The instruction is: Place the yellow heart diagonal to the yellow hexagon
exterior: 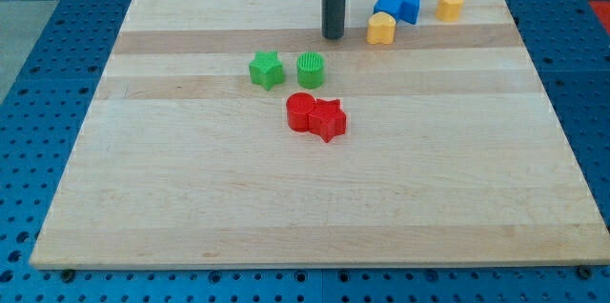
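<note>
- My tip (333, 36) stands on the wooden board (191, 217) near its top edge, touching no block; it is a plain rod with no jaws.
- The yellow heart (381, 28) lies just to the right of my tip, apart from it.
- The yellow hexagon (451, 4) sits near the top right corner.
- Two blue blocks (398, 6) lie between them, touching the heart.
- The green star (267, 70) and green cylinder (311, 70) are near the centre.
- The red cylinder (301, 111) and red star (329, 119) touch each other.

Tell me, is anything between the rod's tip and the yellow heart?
No. In the camera view, only bare wooden board separates my tip from the yellow heart block at its right.
</note>
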Action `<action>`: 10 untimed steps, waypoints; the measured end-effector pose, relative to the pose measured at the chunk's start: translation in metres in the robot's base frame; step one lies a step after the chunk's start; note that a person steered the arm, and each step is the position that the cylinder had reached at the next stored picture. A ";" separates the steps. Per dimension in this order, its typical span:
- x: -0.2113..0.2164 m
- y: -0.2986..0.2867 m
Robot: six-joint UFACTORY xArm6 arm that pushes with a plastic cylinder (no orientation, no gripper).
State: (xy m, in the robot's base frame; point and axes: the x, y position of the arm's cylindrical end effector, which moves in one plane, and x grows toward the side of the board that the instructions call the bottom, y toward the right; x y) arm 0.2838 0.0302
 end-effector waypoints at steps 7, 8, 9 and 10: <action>-0.014 0.107; -0.013 0.107; -0.003 0.101; 0.003 0.074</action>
State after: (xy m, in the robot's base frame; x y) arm 0.2863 0.1038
